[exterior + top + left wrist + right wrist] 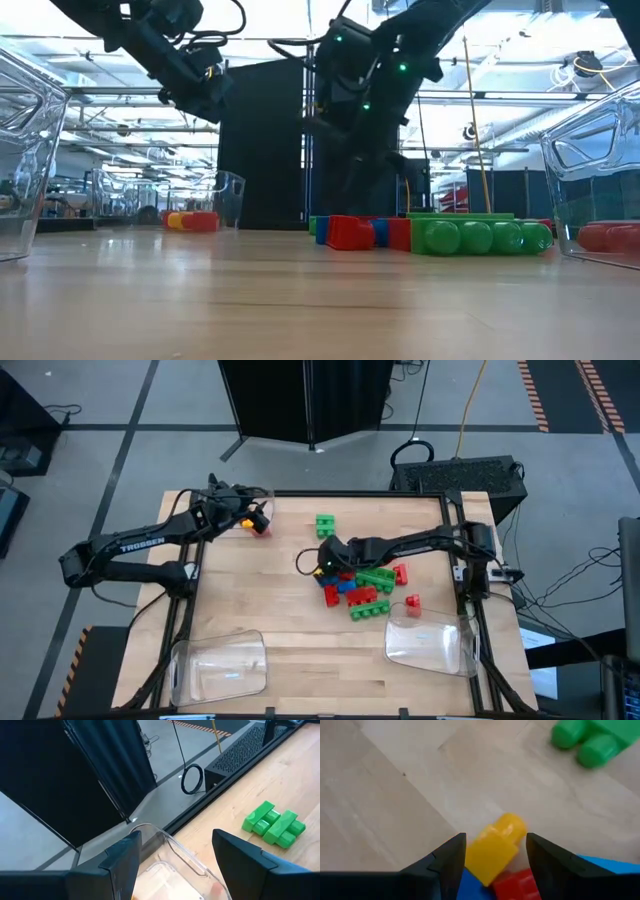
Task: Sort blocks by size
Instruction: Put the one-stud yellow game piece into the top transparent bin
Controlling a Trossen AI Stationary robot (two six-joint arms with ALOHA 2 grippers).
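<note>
Two grippers: we are seeing the right gripper standing spread around a small yellow brick at the block pile (not gripping), while the left gripper is hovering spread above a clear tray, well apart from that pile.

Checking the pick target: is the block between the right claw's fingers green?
No, the block between the right claw's fingers is yellow; a green block lies farther off.

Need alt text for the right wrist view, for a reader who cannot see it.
The right gripper hangs with open fingers on either side of a small yellow block on the wooden table. Blue and red blocks lie beside the yellow one, with a green block farther off.
</note>
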